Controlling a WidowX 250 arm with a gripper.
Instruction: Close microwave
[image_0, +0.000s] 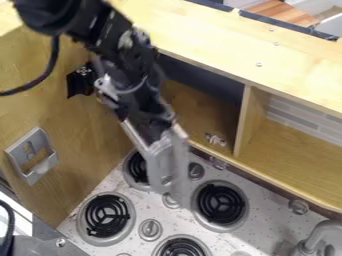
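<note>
The black gripper (155, 120) hangs down from the upper left, in front of the microwave compartment's opening. The compartment (194, 107) stands open, with its wooden floor and dark inner back in view. A pale grey bar (136, 139), which looks like an edge of the microwave door, slants down just left of the gripper. Blurred grey upright parts stand below the gripper over the stove; I cannot tell which belong to the door and which to the gripper. The arm hides the compartment's left side.
Black coil burners (220, 203) and grey knobs (150, 229) cover the stove top below. A wooden divider (245, 120) and an open shelf (287, 157) lie to the right. A metal faucet (318, 234) is at the lower right, and a wooden side panel (87, 150) rises at the left.
</note>
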